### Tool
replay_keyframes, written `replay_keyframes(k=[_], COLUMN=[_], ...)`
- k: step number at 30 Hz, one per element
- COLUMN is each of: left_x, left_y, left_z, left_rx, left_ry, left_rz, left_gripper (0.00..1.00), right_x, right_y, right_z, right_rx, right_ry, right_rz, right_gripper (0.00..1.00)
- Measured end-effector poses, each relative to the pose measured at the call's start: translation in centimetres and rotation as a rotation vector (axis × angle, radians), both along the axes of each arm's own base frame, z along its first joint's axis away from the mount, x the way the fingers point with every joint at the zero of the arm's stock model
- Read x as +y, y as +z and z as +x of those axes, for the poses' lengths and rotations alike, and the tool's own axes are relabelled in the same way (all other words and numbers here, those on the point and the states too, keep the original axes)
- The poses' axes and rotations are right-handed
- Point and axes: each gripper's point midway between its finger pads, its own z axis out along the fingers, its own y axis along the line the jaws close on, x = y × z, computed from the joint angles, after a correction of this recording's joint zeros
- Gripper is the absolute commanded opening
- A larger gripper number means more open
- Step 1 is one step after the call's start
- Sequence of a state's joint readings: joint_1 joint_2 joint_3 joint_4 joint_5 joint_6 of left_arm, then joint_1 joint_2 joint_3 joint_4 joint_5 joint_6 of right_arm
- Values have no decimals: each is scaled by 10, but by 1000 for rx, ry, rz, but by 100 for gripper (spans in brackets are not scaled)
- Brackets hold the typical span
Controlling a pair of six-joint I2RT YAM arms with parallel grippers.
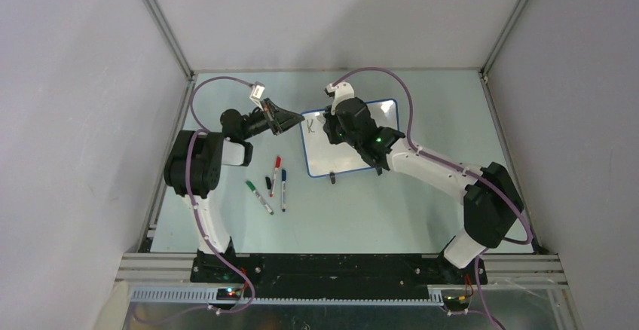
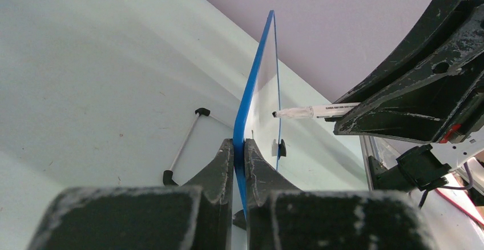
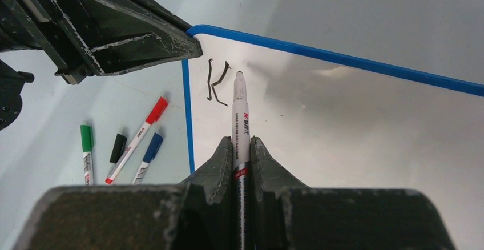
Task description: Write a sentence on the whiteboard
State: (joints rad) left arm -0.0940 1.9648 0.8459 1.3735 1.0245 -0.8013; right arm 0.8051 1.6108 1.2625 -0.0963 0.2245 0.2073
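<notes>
One letter of the sentence [image 3: 217, 81], a K, sat upper left on the mid-frame whiteboard [image 3: 342, 147], whose corner the left gripper [image 2: 240, 147] pinched while the right gripper [image 3: 240, 147] clamped the marker [image 3: 240, 110]; light, even pressure would suit the next stroke.

A fixed camera high above looks steeply down on the whole tabletop [image 1: 339, 217], near edge at 6 o'clock. The left wrist camera, very close, faces 3 o'clock along the whiteboard [image 2: 258, 73] edge. The right wrist camera, close, faces 10 o'clock across its white face. All three views share this board.
</notes>
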Motion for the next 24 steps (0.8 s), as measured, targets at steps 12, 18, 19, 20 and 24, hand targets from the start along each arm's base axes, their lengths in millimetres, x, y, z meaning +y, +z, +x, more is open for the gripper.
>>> replay_keyframes(k=[12, 18, 19, 20, 24], left_x=[0, 0, 0, 0, 0], left_y=[0, 0, 0, 0, 0], left_z=[0, 0, 0, 0, 0], left_rx=[-1, -1, -1, -1, 0], left_ry=[0, -1, -1, -1, 1], left_rz=[0, 0, 0, 0, 0], left_gripper=[0, 0, 0, 0, 0], right_x=[2, 4, 4, 4, 4], right_y=[-5, -9, -10, -12, -15], right_z=[3, 6, 6, 6, 7], right_rx=[15, 20, 21, 24, 35], right_ry=[1, -1, -1, -2, -3], right_rz=[-11, -16, -17, -20, -30], right_gripper=[0, 0, 0, 0, 0])
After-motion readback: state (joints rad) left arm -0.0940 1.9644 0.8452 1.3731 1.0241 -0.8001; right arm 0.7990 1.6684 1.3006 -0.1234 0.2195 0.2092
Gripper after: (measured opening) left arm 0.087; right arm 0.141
